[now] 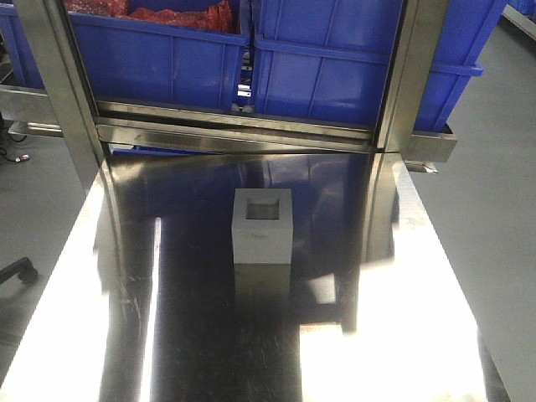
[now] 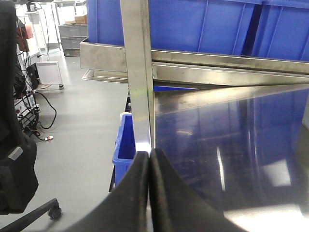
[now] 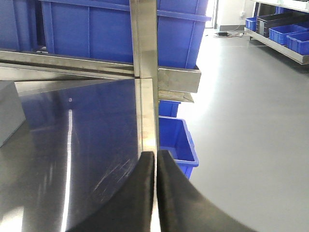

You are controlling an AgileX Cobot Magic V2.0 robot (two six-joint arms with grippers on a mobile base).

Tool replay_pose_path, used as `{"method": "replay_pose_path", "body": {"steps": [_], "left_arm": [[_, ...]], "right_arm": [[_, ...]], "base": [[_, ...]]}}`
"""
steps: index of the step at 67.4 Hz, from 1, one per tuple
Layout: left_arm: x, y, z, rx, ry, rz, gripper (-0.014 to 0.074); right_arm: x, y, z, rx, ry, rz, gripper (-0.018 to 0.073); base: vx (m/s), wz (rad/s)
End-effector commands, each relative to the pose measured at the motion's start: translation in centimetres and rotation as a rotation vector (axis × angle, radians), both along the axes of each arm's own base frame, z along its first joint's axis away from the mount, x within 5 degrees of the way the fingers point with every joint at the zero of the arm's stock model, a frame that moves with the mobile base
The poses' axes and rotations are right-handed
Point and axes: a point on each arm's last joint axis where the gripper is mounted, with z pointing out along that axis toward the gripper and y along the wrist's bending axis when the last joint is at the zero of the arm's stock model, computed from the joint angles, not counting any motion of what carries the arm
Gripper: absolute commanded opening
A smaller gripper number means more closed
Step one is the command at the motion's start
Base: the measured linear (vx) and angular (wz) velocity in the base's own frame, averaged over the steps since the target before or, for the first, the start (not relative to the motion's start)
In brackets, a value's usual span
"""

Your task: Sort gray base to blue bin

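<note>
Gray base [image 1: 262,226], recess up; left pincer [image 2: 150,155] and right pincer [image 3: 155,154] pressed closed, empty: widen one, then straddle opposite walls.

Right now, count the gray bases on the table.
1: the gray base stands mid-table, opening up, in front of the blue bins. More may be hidden inside those bins.
</note>
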Motion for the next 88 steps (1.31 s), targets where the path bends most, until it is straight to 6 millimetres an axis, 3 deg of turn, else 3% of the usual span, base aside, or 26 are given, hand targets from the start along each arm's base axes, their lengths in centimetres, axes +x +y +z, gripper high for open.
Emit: {"method": "replay_pose_path", "body": {"steps": [1,88], "left_arm": [[-0.12,-0.03,1.41,0.001,-0.103,-0.004,0.0002],[-0.16,-0.04,2.01,0.005,-0.150,-0.004,0.0002]], "right_arm": [[0.20,-0.03,0.48,-0.020,-0.052,-0.002,-0.0005],[0.20,-0.03,0.48,-0.020,-0.052,-0.002,-0.0005]], "base": [[0.00,0.00],[0.00,0.00]]}}
